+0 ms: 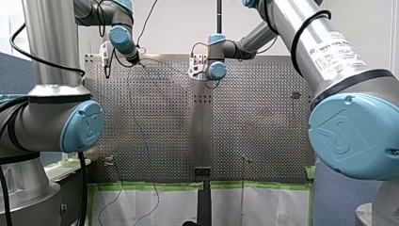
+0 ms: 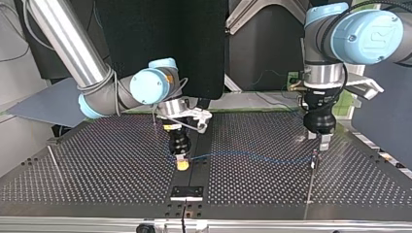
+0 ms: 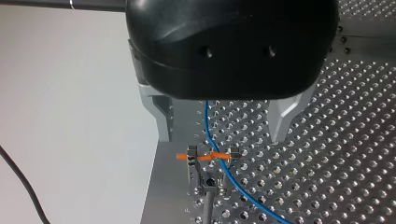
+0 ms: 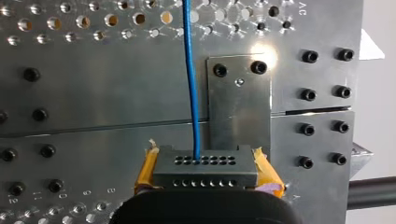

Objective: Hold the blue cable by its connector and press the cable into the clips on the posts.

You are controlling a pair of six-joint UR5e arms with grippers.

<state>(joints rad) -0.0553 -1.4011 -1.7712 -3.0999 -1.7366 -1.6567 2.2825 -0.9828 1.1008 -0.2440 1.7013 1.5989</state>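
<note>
The blue cable (image 4: pixel 190 79) leaves a grey connector block (image 4: pixel 205 176). My right gripper (image 4: pixel 205 161) is shut on that block with its yellow pads (image 4: pixel 147 168). In the top view my right gripper (image 2: pixel 182 162) stands low over the table's middle, and the blue cable (image 2: pixel 252 156) runs from it toward the view's right. There my left gripper (image 2: pixel 320 140) hovers over a thin post (image 2: pixel 311 171). In the left wrist view the left gripper (image 3: pixel 224 135) is open. The cable (image 3: pixel 210 135) passes between its metal fingers (image 3: pixel 284 119) and crosses the clip (image 3: pixel 212 157), which has an orange band.
More thin posts stand on the perforated table (image 2: pixel 97 174), one at the top view's left (image 2: pixel 53 160) and one behind my right gripper (image 2: pixel 154 124). A dark bracket (image 2: pixel 187 191) sits on the middle strip near the table's edge. A bolted metal plate (image 4: pixel 239 107) lies ahead of the connector.
</note>
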